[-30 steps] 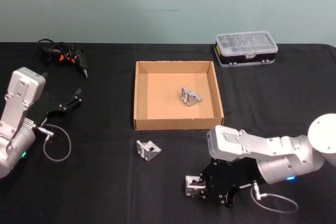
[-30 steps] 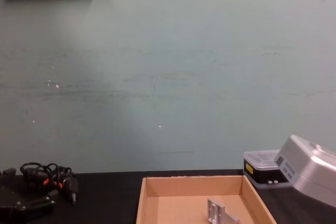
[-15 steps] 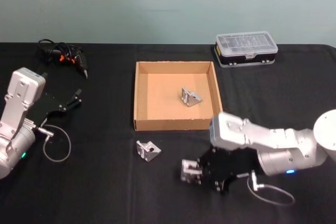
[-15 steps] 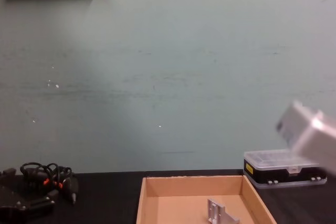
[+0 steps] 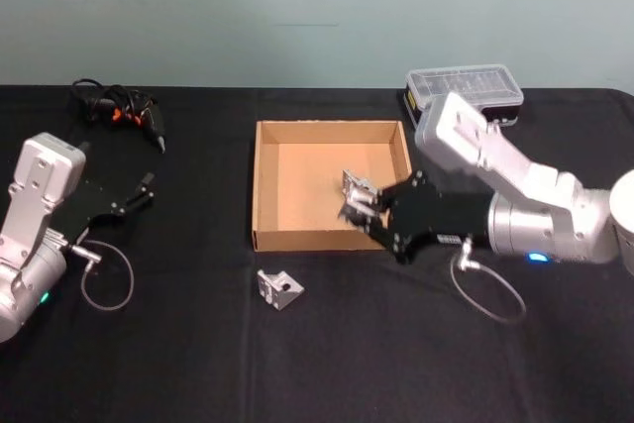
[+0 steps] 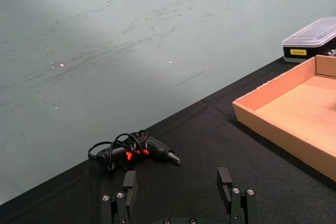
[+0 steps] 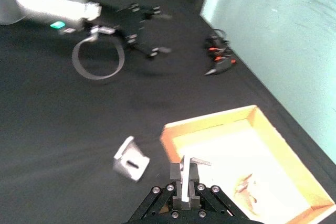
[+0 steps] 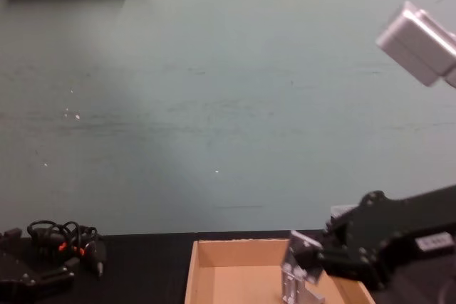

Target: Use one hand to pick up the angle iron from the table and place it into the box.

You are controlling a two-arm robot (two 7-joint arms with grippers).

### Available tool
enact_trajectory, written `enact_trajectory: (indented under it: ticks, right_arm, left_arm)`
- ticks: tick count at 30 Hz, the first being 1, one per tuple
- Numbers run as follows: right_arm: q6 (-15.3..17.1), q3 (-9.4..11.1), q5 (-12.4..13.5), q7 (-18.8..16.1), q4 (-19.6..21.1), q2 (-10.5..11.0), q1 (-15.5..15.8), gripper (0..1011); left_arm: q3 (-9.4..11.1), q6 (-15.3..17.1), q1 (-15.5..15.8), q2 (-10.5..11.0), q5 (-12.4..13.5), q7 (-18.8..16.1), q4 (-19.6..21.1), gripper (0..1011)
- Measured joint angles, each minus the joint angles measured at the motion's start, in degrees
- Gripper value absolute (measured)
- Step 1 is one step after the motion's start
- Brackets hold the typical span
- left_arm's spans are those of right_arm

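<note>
Raised off the near part of the table (image 5: 198, 354) since a second ago, the right gripper (image 5: 365, 207) has been carried toward 12 o'clock and is now held over the box (image 5: 256, 185) at its 4 o'clock corner. Its fingers are clamped on an angle iron (image 7: 184, 178), which is kept above the cardboard floor. A second angle iron (image 5: 353, 182) lies on the box floor, just beyond the gripper toward 12 o'clock. A third angle iron (image 5: 278, 288) is left on the table, near the box's front wall at 6 o'clock. The left gripper (image 5: 148, 190) is parked at 9 o'clock, well apart from the box, with its fingers spread. A clear-lidded case (image 5: 466, 86) sits at 1 o'clock from the box.
</note>
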State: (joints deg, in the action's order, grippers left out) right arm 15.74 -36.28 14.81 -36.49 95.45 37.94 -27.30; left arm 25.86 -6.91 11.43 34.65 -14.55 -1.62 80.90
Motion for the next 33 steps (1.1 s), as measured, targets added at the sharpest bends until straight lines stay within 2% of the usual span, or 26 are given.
enact_trajectory:
  ticks: [2,4,7,10,19,24,25,33]
  right_arm:
    - [0.4,0.2,0.1,0.5,-0.6,-0.6,-0.1,79]
    - [1.3,0.6,0.4,1.7,-3.2,-3.3,-1.0,79]
    - [1.5,0.5,0.5,2.1,-5.8,-5.5,-2.0,79]
    - [1.6,0.1,0.5,2.1,-10.5,-8.8,-4.0,79]
    - [1.1,-1.4,0.2,1.9,-20.2,-14.6,-7.8,79]
    - [0.8,-1.7,-0.2,2.0,-23.7,-16.5,-8.9,79]
    - [0.7,-1.9,-0.5,2.1,-25.5,-17.4,-9.4,79]
    - [0.1,-2.3,-1.6,2.1,-30.2,-19.3,-10.6,79]
  left_arm:
    - [0.0,0.0,0.0,0.0,0.0,0.0,0.0,1000]
    - [0.0,0.0,0.0,0.0,0.0,0.0,0.0,1000]
    - [0.0,0.0,0.0,0.0,0.0,0.0,0.0,1000]
    - [0.0,0.0,0.0,0.0,0.0,0.0,0.0,1000]
    - [0.0,0.0,0.0,0.0,0.0,0.0,0.0,1000]
    - [0.0,0.0,0.0,0.0,0.0,0.0,0.0,1000]
    - [0.0,0.0,0.0,0.0,0.0,0.0,0.0,1000]
    - [0.0,0.0,0.0,0.0,0.0,0.0,0.0,1000]
